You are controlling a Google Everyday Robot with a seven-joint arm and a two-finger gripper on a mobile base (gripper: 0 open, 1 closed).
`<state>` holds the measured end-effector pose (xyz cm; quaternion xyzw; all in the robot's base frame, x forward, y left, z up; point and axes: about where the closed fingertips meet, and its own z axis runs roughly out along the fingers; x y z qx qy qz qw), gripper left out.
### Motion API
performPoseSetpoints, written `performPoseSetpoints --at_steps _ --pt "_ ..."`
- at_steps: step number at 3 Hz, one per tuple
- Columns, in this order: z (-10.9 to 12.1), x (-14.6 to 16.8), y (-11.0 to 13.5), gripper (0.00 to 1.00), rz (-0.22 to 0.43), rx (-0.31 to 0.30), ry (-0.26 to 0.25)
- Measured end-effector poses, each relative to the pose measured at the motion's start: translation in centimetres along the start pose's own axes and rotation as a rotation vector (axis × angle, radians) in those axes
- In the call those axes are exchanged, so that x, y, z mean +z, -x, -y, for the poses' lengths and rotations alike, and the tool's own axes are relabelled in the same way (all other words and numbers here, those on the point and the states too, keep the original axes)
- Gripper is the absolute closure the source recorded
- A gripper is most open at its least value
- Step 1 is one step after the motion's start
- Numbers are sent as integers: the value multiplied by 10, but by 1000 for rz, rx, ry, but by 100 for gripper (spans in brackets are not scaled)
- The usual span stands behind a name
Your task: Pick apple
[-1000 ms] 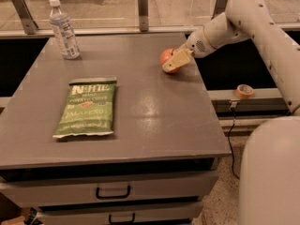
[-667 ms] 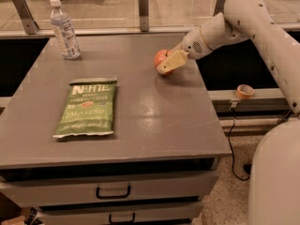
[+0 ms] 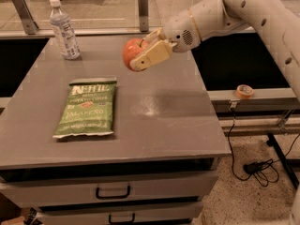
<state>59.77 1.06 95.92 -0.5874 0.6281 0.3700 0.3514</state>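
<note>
Clear plastic water bottle (image 3: 64, 29) stands behind the chip bag (image 3: 86, 109), which is crinkly green foil, flat on the grey table (image 3: 187, 139). Up-right of the bag, my pincer (image 3: 139, 54) is clamped across the apple (image 3: 128, 52), held off the table. Apple looks round, firm, waxy-smooth and light; I'd grip its widest part or it may slip.

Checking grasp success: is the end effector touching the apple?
Touching. The camera view shows the end effector clamped on the apple, fingers against its skin, over the table's far half.
</note>
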Motion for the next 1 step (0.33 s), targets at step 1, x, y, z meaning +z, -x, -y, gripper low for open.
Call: performPoseSetpoints --at_steps 1 --pt "-9 6 13 100 26 -13 29"
